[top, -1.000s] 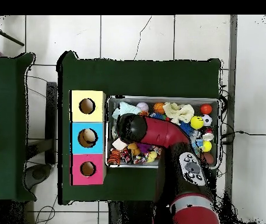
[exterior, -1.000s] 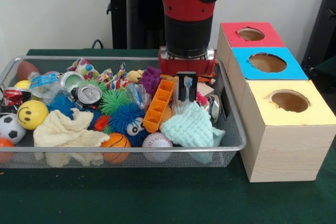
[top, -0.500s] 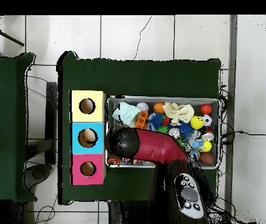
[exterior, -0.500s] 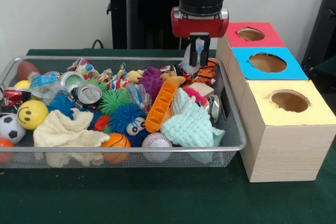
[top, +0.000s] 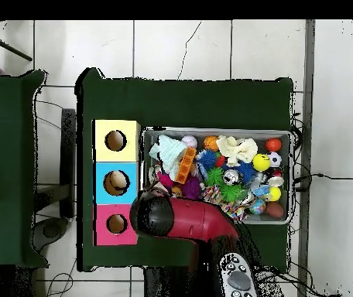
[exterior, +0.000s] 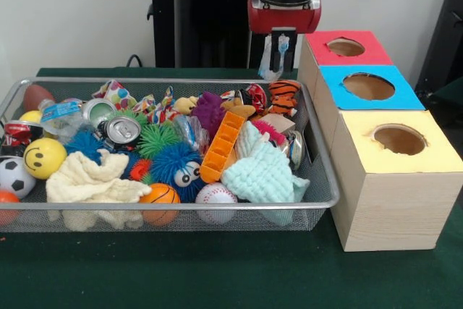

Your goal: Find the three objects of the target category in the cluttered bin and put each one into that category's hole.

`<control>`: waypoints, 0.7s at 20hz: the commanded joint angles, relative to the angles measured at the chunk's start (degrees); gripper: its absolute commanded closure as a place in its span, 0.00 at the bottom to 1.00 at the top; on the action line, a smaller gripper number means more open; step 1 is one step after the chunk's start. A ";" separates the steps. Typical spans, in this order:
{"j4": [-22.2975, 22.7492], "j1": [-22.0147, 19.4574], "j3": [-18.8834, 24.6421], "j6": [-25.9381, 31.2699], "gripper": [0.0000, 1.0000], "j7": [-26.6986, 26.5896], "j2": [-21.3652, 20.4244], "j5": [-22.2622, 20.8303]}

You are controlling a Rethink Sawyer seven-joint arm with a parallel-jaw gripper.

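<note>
A thin, clear wrapper [exterior: 268,59], judged light, limp and slippery, is pinched at its top edge by the gripper [exterior: 282,47], held above the bin's [exterior: 181,206] far right corner, beside the red hole [exterior: 346,47].

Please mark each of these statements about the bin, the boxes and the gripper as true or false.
1. The gripper hangs above the far right corner of the wire bin, beside the red-topped box. True.
2. The jaws are empty. False: a small clear, crinkly item hangs between them.
3. The yellow-topped box stands nearest the front camera. True.
4. The orange ice cube tray lies outside the bin. False: it lies inside, leaning on the clutter.
5. The smiley ball is blue. False: it is yellow.
6. The blue-topped box sits between the red and yellow ones. True.
</note>
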 commanded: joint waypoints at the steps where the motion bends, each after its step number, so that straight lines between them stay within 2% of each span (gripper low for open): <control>1: 8.82 1.66 0.33 -5.36 1.00 15.84 -0.17 2.58; 7: 10.49 3.85 0.63 -6.97 1.00 17.85 -0.23 6.28; 14: 10.36 7.85 -0.68 -3.88 1.00 19.26 -2.14 10.88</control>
